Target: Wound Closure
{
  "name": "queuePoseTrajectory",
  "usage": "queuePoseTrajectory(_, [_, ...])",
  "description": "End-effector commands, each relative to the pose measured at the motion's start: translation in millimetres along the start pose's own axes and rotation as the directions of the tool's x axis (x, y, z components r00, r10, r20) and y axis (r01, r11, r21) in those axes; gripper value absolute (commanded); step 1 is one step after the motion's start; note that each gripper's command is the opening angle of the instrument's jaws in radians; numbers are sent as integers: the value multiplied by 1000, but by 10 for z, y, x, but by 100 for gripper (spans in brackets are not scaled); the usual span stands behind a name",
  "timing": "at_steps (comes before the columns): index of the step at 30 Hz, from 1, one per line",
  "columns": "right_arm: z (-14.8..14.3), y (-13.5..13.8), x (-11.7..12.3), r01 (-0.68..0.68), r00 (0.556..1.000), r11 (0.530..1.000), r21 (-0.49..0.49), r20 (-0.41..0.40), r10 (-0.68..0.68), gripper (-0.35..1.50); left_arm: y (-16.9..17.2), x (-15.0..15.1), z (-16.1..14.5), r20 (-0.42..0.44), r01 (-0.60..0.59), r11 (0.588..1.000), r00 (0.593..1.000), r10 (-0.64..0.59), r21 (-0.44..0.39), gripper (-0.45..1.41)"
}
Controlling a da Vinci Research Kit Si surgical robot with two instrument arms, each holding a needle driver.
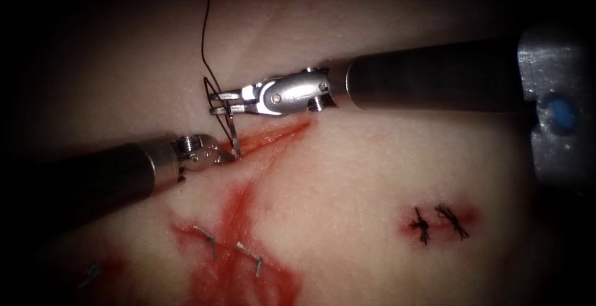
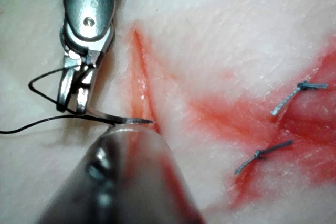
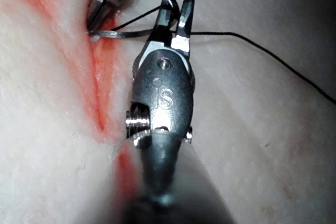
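Right tool (image 1: pixel 218 103), jaws pinching the needle (image 1: pixel 233 133) near its threaded end above the cut (image 1: pixel 273 137); left tool (image 1: pixel 226 156), jaws indistinguishable, at the needle tip beside the cut.

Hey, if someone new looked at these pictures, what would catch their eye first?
The right gripper holds the curved needle near its thread end, its tip at the cut where the left gripper meets it. Below, red fluid spreads around metal staples; dark knots sit right.

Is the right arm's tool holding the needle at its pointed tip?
No. The right tool grips the needle near its thread end, while the point lies at the cut beside the left tool.
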Motion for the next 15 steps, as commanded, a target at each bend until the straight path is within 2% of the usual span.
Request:
queuePoseTrajectory(1, [9,-1,-6,39,999,999,2,-4,-39,-35,-3,3,7,-6,5,1000,1000,-5,2,4])
queuePoseTrajectory(9, [9,-9,-14,62,998,998,8,-2,-61,-35,-3,0,6,-7,1,1000,1000,-1,0,19])
queuePoseTrajectory(12, [8,-12,-16,65,998,998,12,-3,-65,-35,-3,0,6,-7,7,1000,1000,-7,0,37])
queuePoseTrajectory(15, [7,-13,-17,67,998,998,14,-3,-67,-35,-3,0,6,-6,13,1000,1000,-13,0,44])
